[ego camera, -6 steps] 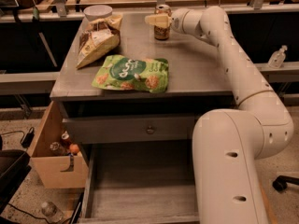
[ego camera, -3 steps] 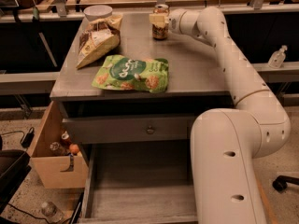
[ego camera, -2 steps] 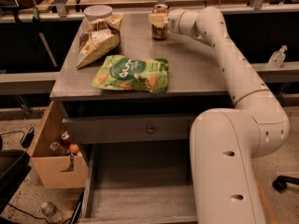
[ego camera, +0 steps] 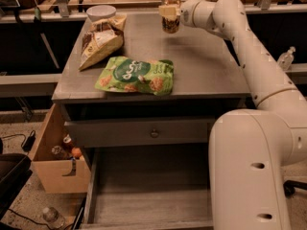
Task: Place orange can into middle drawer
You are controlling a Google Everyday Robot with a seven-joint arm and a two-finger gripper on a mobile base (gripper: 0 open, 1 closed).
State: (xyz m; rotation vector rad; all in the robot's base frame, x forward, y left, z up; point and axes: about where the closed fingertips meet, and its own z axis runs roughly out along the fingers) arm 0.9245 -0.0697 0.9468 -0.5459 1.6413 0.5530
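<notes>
The orange can point(ego camera: 171, 18), brown-orange with a silver top, is at the far middle of the grey cabinet's top point(ego camera: 201, 66). My gripper point(ego camera: 170, 11) reaches in from the right and is shut on the can's upper half, holding it upright just above the surface. The middle drawer point(ego camera: 148, 198) stands pulled open at the bottom of the cabinet, its plain grey floor bare. My white arm runs from the lower right up to the can and hides the drawer's right side.
A green snack bag point(ego camera: 136, 74) lies at the front middle of the top. A tan chip bag point(ego camera: 100, 43) and a white bowl point(ego camera: 101, 12) sit at the far left. A closed drawer with a round knob point(ego camera: 154, 133) is above the open one. A cardboard box point(ego camera: 53, 163) stands on the left.
The gripper has risen slightly with the orange can in it. The bags, the bowl and the drawers have not moved.
</notes>
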